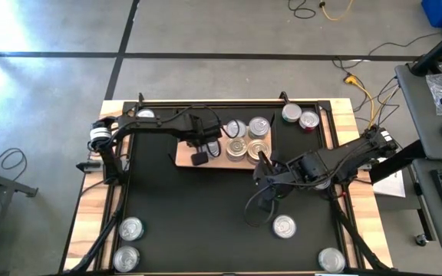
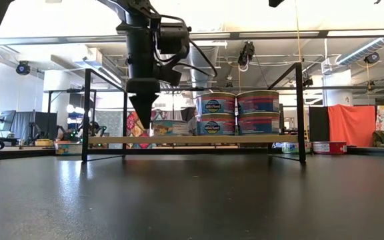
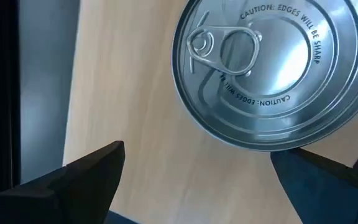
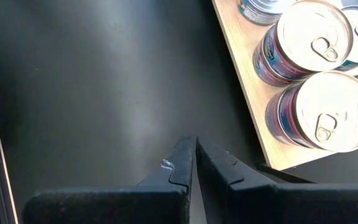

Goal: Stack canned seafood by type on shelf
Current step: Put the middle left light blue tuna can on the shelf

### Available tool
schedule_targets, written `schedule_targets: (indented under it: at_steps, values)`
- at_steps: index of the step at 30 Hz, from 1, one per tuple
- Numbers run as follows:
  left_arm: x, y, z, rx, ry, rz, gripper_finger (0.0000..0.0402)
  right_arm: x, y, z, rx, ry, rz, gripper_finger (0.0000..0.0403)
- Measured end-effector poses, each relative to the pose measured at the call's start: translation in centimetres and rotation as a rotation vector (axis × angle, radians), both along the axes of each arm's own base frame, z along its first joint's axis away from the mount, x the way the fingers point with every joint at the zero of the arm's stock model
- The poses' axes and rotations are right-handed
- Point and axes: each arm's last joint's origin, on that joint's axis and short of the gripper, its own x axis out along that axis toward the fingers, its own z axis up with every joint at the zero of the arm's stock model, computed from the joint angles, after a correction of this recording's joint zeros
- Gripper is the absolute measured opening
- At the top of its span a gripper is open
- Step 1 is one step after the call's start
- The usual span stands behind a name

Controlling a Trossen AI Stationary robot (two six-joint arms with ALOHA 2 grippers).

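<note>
Shelf [image 1: 186,159]: your left pincer [image 3: 197,177] hangs released over a tin [image 3: 269,68], freshly placed by type.
Right pincer [image 4: 196,163]: clenched, empty, waiting over the counter [image 4: 92,93].

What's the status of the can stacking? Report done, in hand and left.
Done: two two-high stacks stand on the shelf.
In hand: nothing; the open left gripper hangs over a single can on the shelf, the right gripper is shut, empty.
Left: loose cans on the mat.
</note>
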Motion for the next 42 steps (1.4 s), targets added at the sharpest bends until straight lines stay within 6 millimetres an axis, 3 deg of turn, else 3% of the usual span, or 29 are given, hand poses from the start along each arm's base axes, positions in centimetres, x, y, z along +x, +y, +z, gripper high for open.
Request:
schedule_targets:
  at_steps: [14, 20, 30, 42]
  values:
    - [0.7, 0.1, 0.2, 0.043, -0.08, 0.044, 0.0386, 0.0, 0.1, 0.0, 0.0, 0.001, 0.002, 0.0013]
    - [0.5, -1.9, 1.1, -0.018, -0.028, -0.015, 0.0386, -0.2, 0.0, -0.1, -0.006, 0.024, 0.004, 0.0013]
    - [3.5, -3.1, 1.9, 0.082, -0.323, -0.044, 0.0386, -0.4, 0.0, -0.2, -0.012, 0.044, 0.006, 0.0013]
    - [3.9, -2.2, -0.3, 0.158, -0.262, -0.001, 0.0386, -0.6, 0.3, -0.2, -0.003, 0.047, 0.001, 0.0013]
